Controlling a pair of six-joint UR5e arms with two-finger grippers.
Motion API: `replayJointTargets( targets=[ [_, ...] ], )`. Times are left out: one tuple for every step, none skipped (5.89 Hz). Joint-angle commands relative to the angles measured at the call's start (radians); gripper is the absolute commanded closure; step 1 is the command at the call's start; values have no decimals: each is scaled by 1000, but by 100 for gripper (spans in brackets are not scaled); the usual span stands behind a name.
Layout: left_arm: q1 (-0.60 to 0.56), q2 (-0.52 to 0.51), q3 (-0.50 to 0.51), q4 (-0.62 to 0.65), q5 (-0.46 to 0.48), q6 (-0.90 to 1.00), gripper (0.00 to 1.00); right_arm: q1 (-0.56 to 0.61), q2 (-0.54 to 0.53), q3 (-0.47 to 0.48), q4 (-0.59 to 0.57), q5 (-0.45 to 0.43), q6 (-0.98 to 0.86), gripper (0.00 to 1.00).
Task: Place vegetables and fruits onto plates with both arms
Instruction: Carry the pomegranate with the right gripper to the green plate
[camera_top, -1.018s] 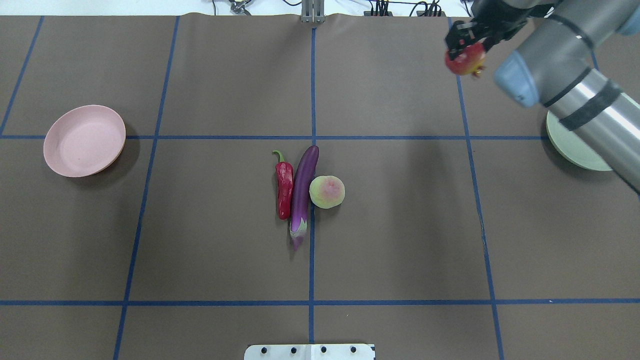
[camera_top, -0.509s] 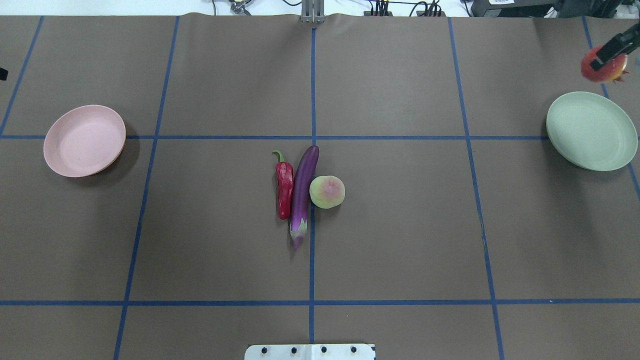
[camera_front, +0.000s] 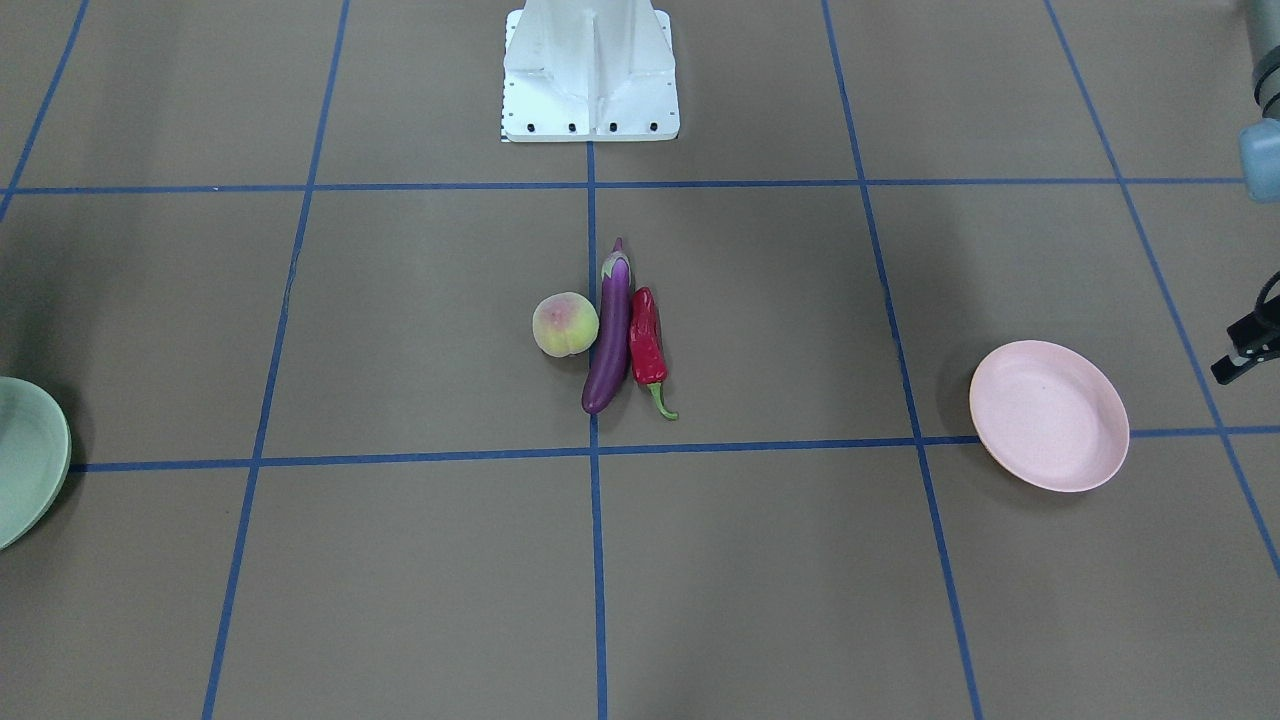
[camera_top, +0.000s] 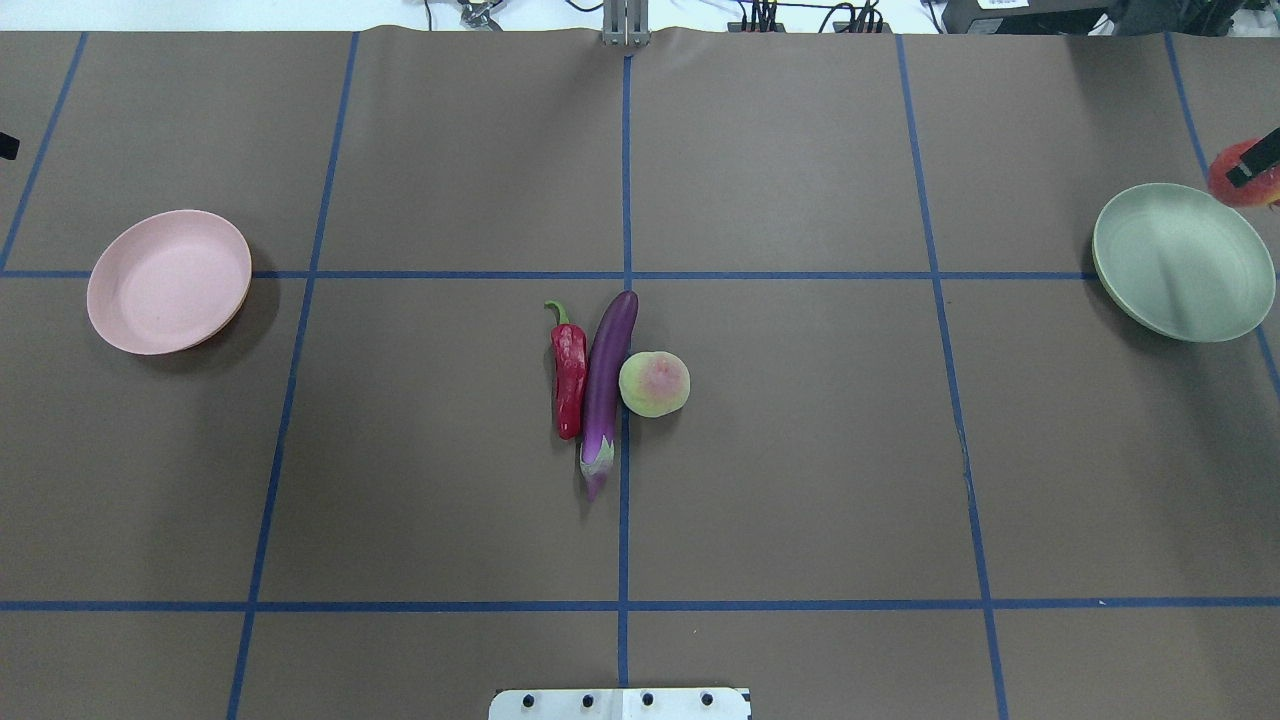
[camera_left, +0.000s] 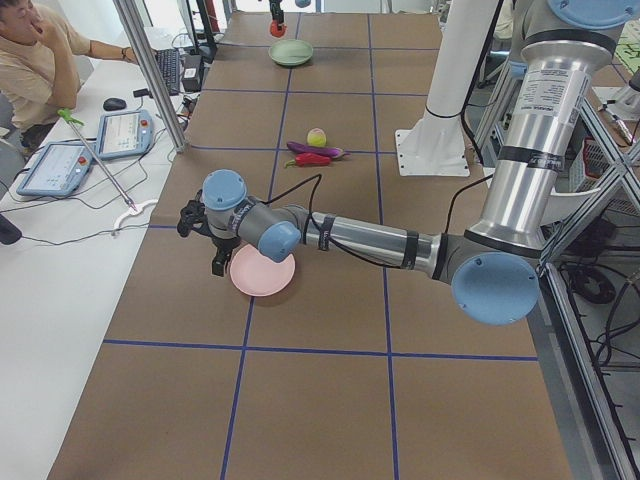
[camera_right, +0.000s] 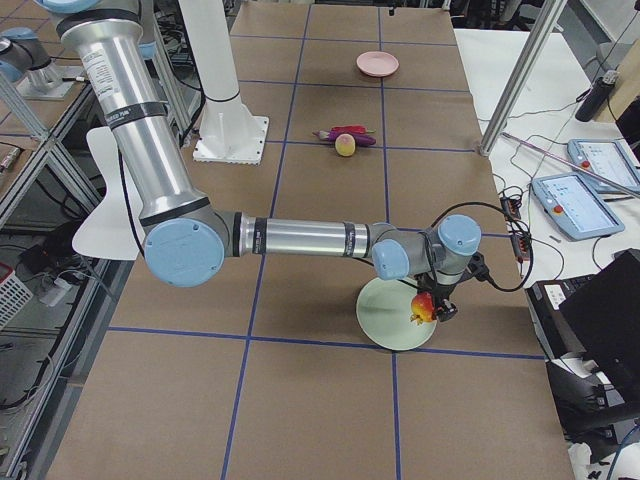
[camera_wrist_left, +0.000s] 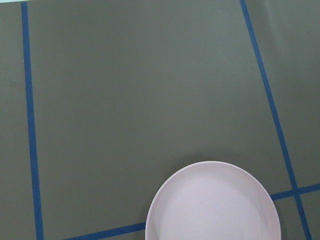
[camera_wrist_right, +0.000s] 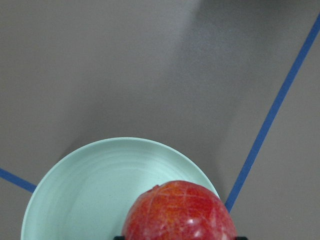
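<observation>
right pincer (camera_top: 1255, 162) clamped on red-orange fruit (camera_wrist_right: 179, 212), over edge of mint plate (camera_top: 1170, 270); left pincer (camera_front: 1243, 358) beside pink plate (camera_top: 165, 285), opening indiscernible; eggplant (camera_top: 605, 385), chili (camera_top: 570, 375), peach (camera_top: 654, 383) clustered on counter (camera_top: 800, 450).

Brown table covering (camera_top: 800, 450) gridded with blue tape (camera_top: 623, 550).

A long glossy purple eggplant (camera_top: 606, 385) lay mid-desk. A wrinkled red chili (camera_top: 569, 380) lay alongside it on one flank, and a blushed yellow-green peach (camera_top: 654, 383) rested against the other. The pink plate (camera_top: 168, 282) and mint plate (camera_top: 1180, 262) sat at opposite ends. The right claw (camera_right: 432, 304) gripped the red-orange fruit (camera_top: 1236, 186) above the mint plate's edge.
</observation>
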Motion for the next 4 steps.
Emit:
replayJointTargets(
  targets=[
    [2,1,-3,0,-7,0,0,-26,-77,3,137,6,82,100],
    [2,2,-5,-2,-7,0,0,-76,-136,2,314,-1,237,100],
    [2,3,-3,-2,-5,0,0,-92,-158,5,369,1,259,51],
    [2,4,-5,-2,-7,0,0,-94,-164,23,373,2,251,1]
  ],
)
